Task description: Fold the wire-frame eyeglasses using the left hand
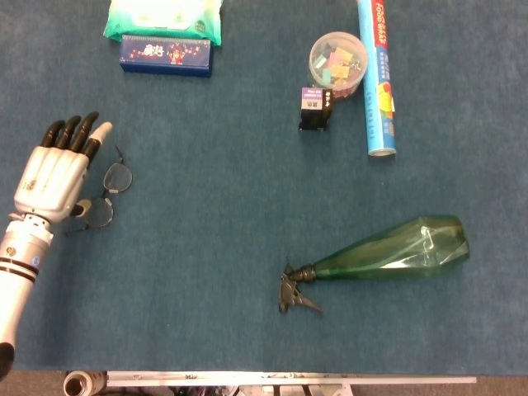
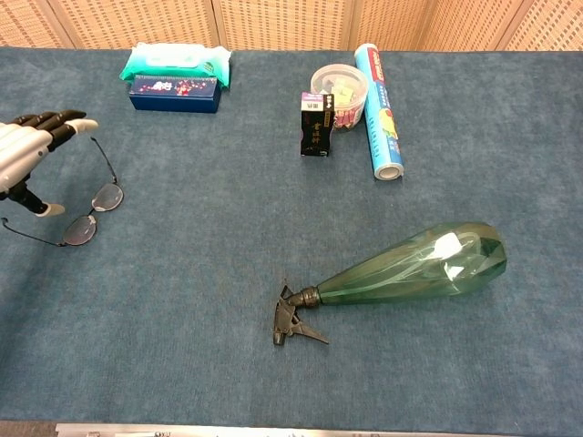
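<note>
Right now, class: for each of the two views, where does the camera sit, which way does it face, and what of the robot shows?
Head view: high above, facing almost straight down on the table; shows the left hand and forearm.
Chest view: lower, looking obliquely across to the back wall; shows only the left hand.
Shared: eyeglasses, green spray bottle.

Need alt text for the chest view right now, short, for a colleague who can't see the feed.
The left hand hovers at the left edge beside wire-frame eyeglasses lying on the blue table, temples still spread. A green spray bottle lies right of center.
</note>
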Tool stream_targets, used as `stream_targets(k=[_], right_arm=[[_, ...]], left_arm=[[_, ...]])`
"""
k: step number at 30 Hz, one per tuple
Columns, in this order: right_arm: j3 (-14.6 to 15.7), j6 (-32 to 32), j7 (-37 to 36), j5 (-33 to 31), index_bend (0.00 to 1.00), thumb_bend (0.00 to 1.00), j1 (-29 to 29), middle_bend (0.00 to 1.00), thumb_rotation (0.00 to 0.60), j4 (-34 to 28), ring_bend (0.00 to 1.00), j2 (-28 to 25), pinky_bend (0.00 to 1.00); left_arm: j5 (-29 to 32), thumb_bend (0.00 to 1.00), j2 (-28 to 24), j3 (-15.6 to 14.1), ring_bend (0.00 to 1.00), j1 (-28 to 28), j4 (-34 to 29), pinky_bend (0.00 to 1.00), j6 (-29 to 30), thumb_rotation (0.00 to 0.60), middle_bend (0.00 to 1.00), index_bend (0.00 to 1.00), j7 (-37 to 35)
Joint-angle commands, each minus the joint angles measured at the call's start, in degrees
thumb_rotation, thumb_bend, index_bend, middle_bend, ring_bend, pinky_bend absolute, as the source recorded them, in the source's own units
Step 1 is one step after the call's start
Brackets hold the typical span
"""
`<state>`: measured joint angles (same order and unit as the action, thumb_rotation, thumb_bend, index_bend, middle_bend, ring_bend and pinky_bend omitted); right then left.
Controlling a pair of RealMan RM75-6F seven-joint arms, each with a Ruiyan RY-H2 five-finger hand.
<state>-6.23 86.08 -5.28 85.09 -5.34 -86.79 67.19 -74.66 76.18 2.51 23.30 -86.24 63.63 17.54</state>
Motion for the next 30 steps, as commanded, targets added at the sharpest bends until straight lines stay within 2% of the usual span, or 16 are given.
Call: stream_targets(k=[1, 6, 14, 22, 30], right_arm=[[-0.09, 0.02, -0.16, 0.13, 0.05, 0.01, -0.13, 0.22, 0.600, 0.06, 0.21, 0.02, 0.51], [-0.44, -0.04, -0.53, 0.26, 0.05, 0.01, -0.55, 0.22, 0.600, 0.03, 0.21, 0.04, 0.51], [-0.76, 0.19, -0.54, 0.79, 0.05, 0.01, -1.06, 0.23, 0.600, -0.38, 0.21, -0.10, 0.51], [-0.76, -0.04, -0.16, 0.94, 0.05, 0.01, -1.43, 0.23, 0.600, -0.59, 0.21, -0.14, 0.51], [-0.65, -0.03, -0.01, 1.12, 0.05, 0.01, -1.60, 0.23, 0.600, -0.66, 0.21, -0.11, 0.51]], left_arm=[[-0.13, 0.00, -0.79, 0.41, 0.00, -0.41, -1.04, 0.07, 1.16, 0.600, 0.00, 0.00, -0.53], [-2.39, 0.00, -2.70, 0.64, 0.00, -1.35, -2.53, 0.07, 3.83, 0.600, 0.00, 0.00, -4.09], [-8.04, 0.00, -6.15, -0.83, 0.00, -3.85, -3.24, 0.07, 8.67, 0.600, 0.00, 0.00, -12.39], [-5.58, 0.00, -8.50, -1.30, 0.00, -7.09, -8.46, 0.07, 11.30, 0.600, 0.00, 0.00, -10.63], [-4.96, 0.00, -8.75, -0.01, 0.00, -9.14, -12.33, 0.08, 15.14, 0.600, 0.00, 0.00, -10.13]])
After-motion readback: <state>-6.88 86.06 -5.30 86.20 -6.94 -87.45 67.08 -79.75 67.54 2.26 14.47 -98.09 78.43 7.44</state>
